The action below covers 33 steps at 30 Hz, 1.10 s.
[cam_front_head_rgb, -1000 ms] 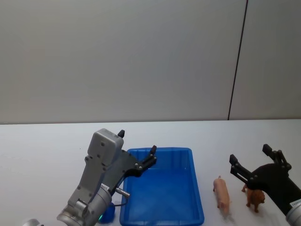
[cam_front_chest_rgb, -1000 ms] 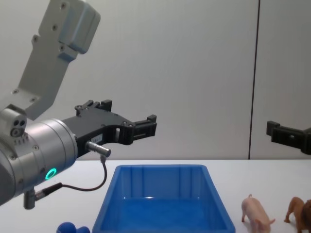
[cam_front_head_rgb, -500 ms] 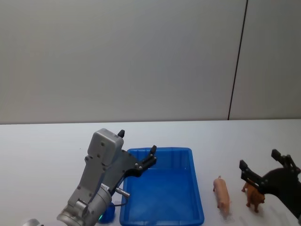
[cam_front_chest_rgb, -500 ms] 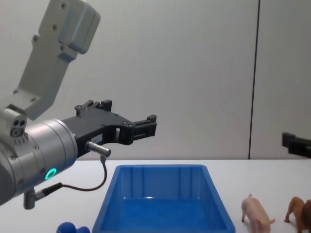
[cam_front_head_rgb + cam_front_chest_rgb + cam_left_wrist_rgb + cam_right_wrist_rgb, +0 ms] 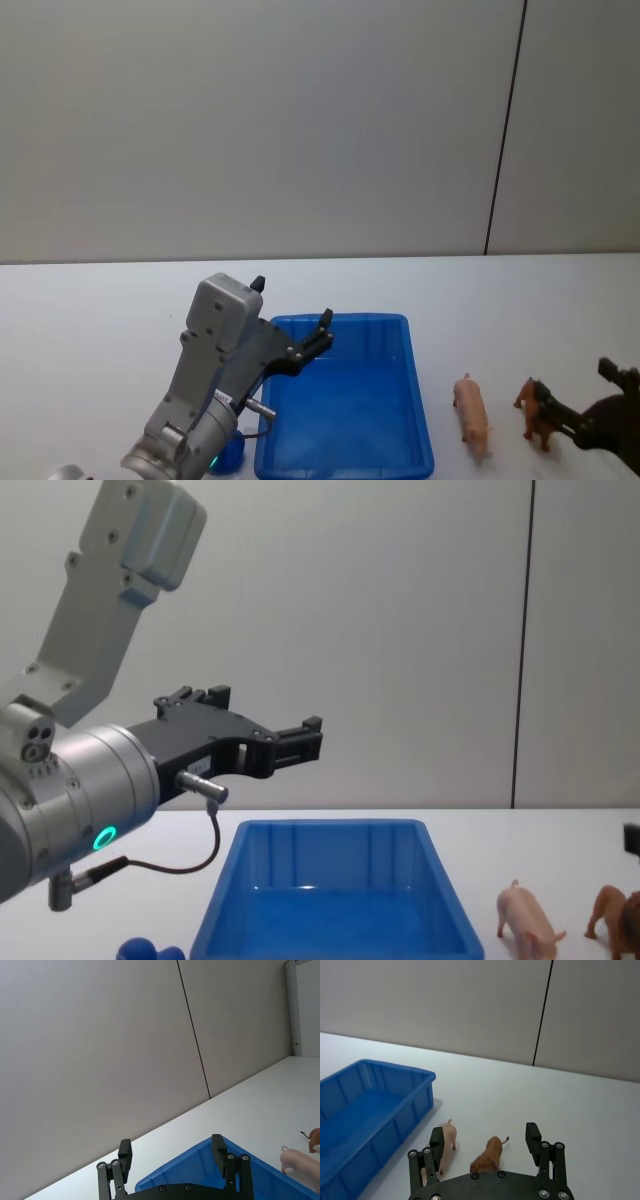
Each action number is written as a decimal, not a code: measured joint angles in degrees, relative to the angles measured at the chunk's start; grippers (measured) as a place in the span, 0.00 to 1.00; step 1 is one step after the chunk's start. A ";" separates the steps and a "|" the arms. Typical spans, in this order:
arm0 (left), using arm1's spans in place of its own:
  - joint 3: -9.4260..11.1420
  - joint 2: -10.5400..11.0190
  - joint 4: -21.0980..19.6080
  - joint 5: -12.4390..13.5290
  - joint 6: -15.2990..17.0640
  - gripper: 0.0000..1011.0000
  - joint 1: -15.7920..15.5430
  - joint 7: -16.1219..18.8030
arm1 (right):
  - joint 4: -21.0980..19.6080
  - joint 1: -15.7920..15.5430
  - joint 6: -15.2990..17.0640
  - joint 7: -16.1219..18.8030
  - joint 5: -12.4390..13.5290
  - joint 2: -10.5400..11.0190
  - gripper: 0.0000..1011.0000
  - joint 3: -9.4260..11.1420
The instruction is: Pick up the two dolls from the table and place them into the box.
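Before you, one pink pig (image 5: 472,408), one brown animal (image 5: 540,421), one blue box (image 5: 419,400), one left gripper (image 5: 171,1145), one right gripper (image 5: 485,1133).

Seeing a big bright blue box (image 5: 421,400) sitting flat on the white table (image 5: 90,320), open side facing up, blue floor showing. Finding a pale pink pig (image 5: 472,412) standing on four legs just right of the box, not touching it. Spotting a small brown animal (image 5: 535,420) standing close beside the pig, farther right, tails pointing away.

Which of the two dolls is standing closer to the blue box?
The pale pink pig: it stands between the box and the brown maned animal, which is farther to the robot's right.
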 joint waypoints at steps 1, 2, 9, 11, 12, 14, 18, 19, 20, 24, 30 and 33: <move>0.00 -0.01 0.00 0.00 0.00 0.99 0.00 0.00 | 0.14 -0.07 0.13 0.06 0.05 0.06 0.99 0.02; 0.00 0.00 0.00 0.00 0.00 0.99 0.00 0.00 | 0.50 -0.20 0.41 0.19 0.15 0.14 0.99 0.08; 0.00 0.00 0.00 0.00 0.00 0.99 0.00 0.00 | 2.53 -0.03 1.70 0.71 0.34 0.03 0.99 0.10; 0.00 0.00 0.00 0.00 0.00 0.99 0.00 0.00 | 3.14 0.21 1.98 0.83 0.36 -0.14 0.99 0.01; 0.00 0.00 0.00 0.00 0.00 0.99 0.00 0.00 | 3.71 0.45 2.25 0.96 0.38 -0.31 0.99 -0.07; 0.00 0.00 0.00 0.00 0.00 0.99 0.00 0.00 | 4.33 0.76 2.55 1.10 0.39 -0.54 0.99 -0.19; 0.00 0.00 0.00 0.00 0.00 0.99 0.00 0.00 | 6.14 1.81 3.36 1.43 0.40 -1.30 0.99 -0.53; 0.00 0.00 0.00 0.00 0.00 0.99 0.00 0.00 | 6.41 1.98 3.51 1.49 0.40 -1.43 0.99 -0.59; 0.00 -0.01 0.00 0.00 0.00 0.99 0.00 0.00 | 6.65 2.16 3.59 1.54 0.40 -1.55 0.99 -0.65; 0.00 0.00 0.00 0.00 0.00 0.99 0.00 0.00 | 7.91 3.06 4.13 1.84 0.40 -2.18 0.92 -0.97; 0.00 0.00 0.00 0.00 0.00 0.99 0.00 0.00 | 9.86 4.59 4.73 2.28 0.41 -3.31 0.75 -1.48; 0.00 0.00 0.00 0.00 0.00 0.99 0.00 0.00 | 10.70 5.23 4.94 2.42 0.42 -3.74 0.68 -1.65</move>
